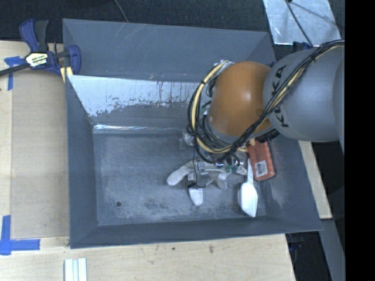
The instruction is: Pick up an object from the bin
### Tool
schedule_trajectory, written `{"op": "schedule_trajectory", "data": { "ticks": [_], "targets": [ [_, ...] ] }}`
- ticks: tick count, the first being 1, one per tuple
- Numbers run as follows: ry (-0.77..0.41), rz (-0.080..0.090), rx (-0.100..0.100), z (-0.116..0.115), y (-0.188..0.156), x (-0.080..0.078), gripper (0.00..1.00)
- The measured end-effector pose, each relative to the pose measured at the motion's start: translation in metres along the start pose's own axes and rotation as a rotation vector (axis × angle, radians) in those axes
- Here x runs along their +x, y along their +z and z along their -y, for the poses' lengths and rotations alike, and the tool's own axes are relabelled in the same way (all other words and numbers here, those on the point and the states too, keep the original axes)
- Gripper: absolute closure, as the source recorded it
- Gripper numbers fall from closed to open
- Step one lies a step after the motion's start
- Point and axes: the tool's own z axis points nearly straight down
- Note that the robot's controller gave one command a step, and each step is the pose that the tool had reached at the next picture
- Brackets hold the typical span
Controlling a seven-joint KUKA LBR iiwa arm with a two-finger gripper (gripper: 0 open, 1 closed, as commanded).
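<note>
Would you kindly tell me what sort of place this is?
Most likely a robotics lab's bin-picking station: a KUKA arm reaches into a grey metal bin holding small loose things, such as a white spoon and a reddish packet.

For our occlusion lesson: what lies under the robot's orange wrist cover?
Below the orange cover the gripper hangs over small white pieces, with a reddish packet and a white spoon beside them. The bin floor directly under the cover is hidden.

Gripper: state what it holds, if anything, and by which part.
Cannot be told. The gripper is down among small white pieces on the bin floor, and no hold on any can be made out.
</note>
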Motion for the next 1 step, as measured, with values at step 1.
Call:
{"op": "schedule_trajectory", "data": {
  "ticks": [1],
  "targets": [
    [-0.127,-0.003,-0.001,0.0052,0.04,-0.01,1.0]
  ]
}}
